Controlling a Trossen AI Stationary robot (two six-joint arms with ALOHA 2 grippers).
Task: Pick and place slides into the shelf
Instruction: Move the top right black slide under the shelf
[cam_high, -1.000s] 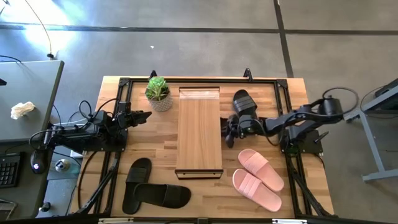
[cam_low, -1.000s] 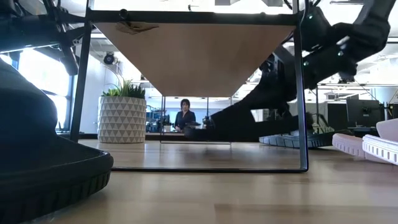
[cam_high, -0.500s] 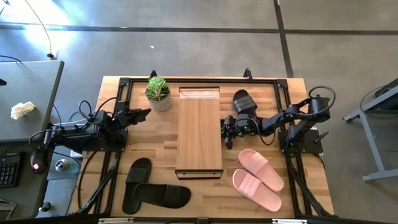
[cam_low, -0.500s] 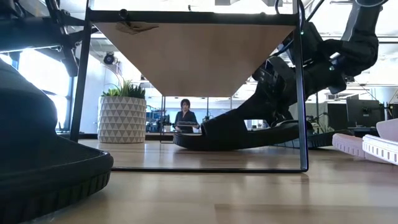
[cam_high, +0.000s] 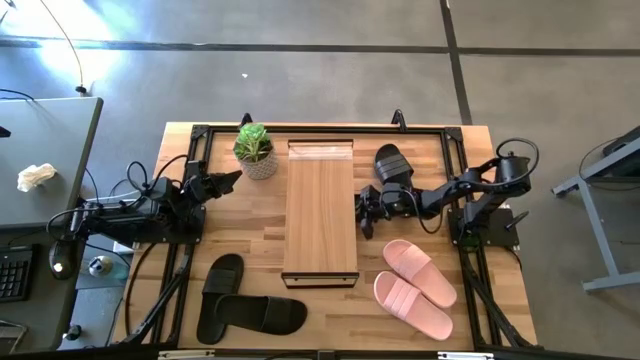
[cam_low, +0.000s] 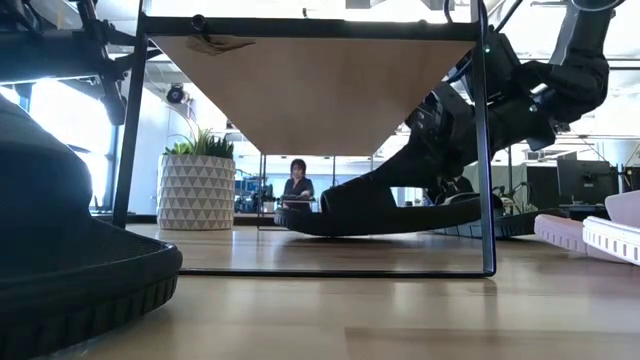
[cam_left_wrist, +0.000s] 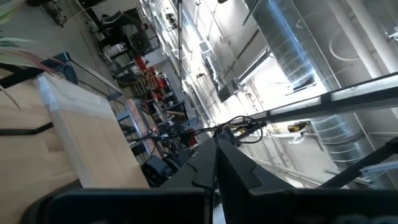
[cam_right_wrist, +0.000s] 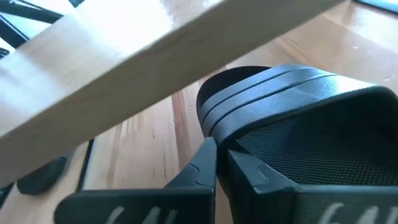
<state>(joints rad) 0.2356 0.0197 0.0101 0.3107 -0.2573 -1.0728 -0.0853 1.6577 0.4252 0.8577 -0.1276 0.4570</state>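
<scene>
While the right hand (cam_high: 366, 212) clamps it, a black slide (cam_low: 380, 210) enters the shelf (cam_high: 320, 210).

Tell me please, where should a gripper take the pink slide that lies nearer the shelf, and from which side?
Probably at its wide strap, coming from above: the pink slide lies flat, sole down, beside the shelf, so the raised strap is the one part that fingers can close around. Its pair lies close alongside, leaving little room for a side approach.

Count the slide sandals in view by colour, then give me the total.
Matte black slip-on slide sandals: 4
Pale pink slip-on slide sandals: 2
Total: 6
</scene>
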